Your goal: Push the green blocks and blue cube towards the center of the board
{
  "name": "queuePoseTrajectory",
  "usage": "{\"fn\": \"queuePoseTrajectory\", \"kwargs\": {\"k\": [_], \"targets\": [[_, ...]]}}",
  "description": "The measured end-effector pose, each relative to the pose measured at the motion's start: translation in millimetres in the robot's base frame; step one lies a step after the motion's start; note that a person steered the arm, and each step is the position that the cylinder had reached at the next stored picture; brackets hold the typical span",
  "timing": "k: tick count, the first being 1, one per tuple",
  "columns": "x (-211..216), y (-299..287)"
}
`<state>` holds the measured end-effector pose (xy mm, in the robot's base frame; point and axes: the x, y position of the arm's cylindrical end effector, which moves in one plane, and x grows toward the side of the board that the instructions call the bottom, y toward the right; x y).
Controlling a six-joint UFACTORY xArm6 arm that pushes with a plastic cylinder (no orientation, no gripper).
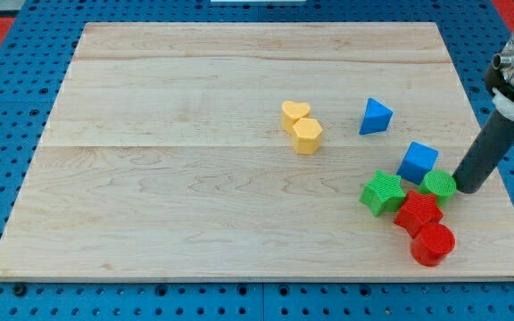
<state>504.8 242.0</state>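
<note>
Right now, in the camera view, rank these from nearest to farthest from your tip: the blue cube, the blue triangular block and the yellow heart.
From my tip:
1. Blue cube, just to the view's left of it.
2. Blue triangular block, farther up and left.
3. Yellow heart, farthest, near the board's middle.

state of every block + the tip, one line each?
tip: on the board, at the green round block's right side
green round block: below the blue cube, touching or nearly so
green star: left of the red star, touching it
blue cube: upright
blue triangle: alone
red star: against the red cylinder
red cylinder: nearest the bottom edge
yellow heart: touching the yellow hexagon
yellow hexagon: near centre
</note>
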Motion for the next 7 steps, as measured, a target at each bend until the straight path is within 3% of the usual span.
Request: {"fn": "queuePoseTrajectory", "kwargs": {"k": [4,5,6,7], "targets": [[-40.1,9.5],[18.9,38.4],[51.3,37.2],[44.5,5.9]]}}
